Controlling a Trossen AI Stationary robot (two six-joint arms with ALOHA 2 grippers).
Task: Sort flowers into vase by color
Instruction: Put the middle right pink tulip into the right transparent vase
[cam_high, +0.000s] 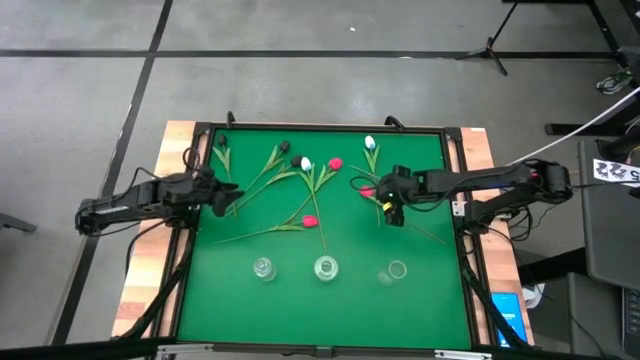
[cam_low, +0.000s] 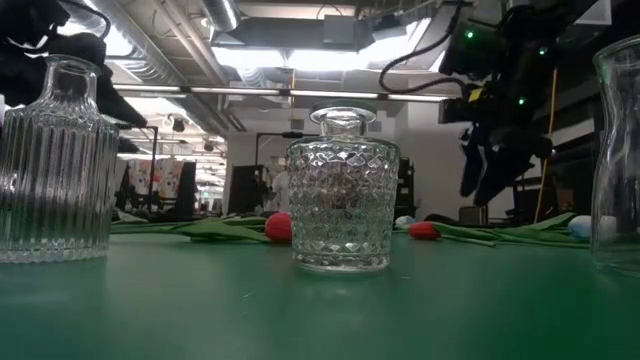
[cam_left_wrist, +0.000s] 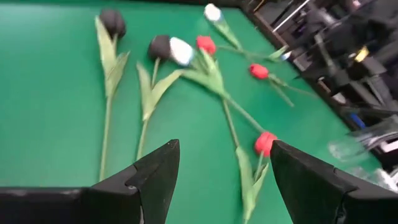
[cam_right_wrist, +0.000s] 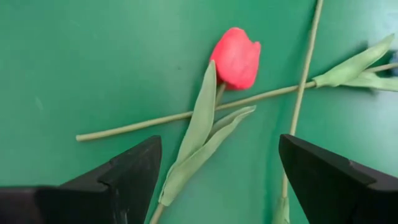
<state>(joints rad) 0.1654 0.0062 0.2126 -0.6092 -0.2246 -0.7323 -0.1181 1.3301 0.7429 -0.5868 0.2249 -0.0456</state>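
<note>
Three clear glass vases stood in a row along the near edge of the green tabletop (cam_high: 330, 300): a ribbed vase (cam_high: 263, 268) toward the left, a diamond-cut vase (cam_high: 326, 267) in the middle and a smooth vase (cam_high: 395, 270) toward the right. In the overhead and low views none of them held a stem.

The flowers (cam_high: 300, 190) lay flat across the far half of the tabletop. Black buds (cam_high: 284, 147) lay toward the far left corner, a white bud (cam_high: 306, 163) and a red bud (cam_high: 335, 163) near the middle, another white bud (cam_high: 370, 143) by the far edge, and a red bud (cam_high: 310, 221) nearest the vases.

The left gripper (cam_high: 222, 197) hovered at the left edge of the tabletop, its jaws partly open and holding nothing, with flowers spread out ahead of them.

The right gripper (cam_high: 392, 205) hung over the right half of the tabletop, jaws wide and holding nothing, above a red tulip (cam_right_wrist: 236, 57) whose stem crossed another stem.
</note>
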